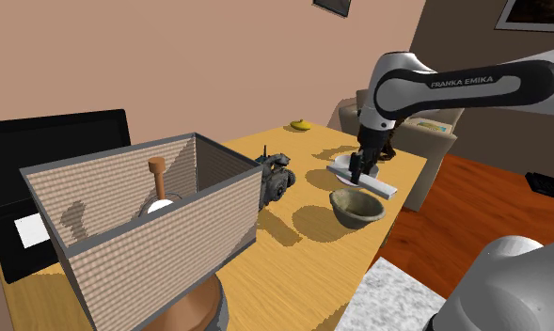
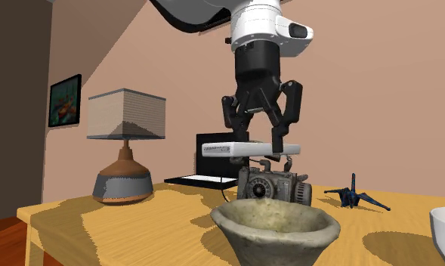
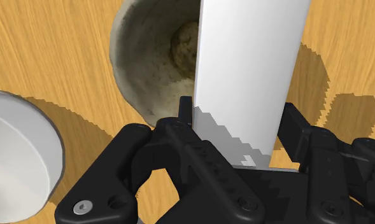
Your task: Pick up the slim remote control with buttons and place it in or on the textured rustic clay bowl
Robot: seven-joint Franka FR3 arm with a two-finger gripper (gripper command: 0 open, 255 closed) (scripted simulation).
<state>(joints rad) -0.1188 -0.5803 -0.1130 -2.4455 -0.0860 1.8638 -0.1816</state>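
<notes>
Pinching the white remote [image 2: 220, 149] crosswise, the pincer [image 2: 260, 143] hangs above the rough bowl [image 2: 273, 227].

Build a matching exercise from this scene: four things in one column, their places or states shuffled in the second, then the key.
Column 1
1. remote control
2. clay bowl
3. table lamp
4. banana

Column 2
A. yellow, lying near the far edge of the table in the shoulder view
B. stands on a rounded base and carries a boxy shade
C. white, clasped in the gripper, off the table
D. rough and tan, sitting upright on the wood

Pairs: 1-C, 2-D, 3-B, 4-A
</notes>
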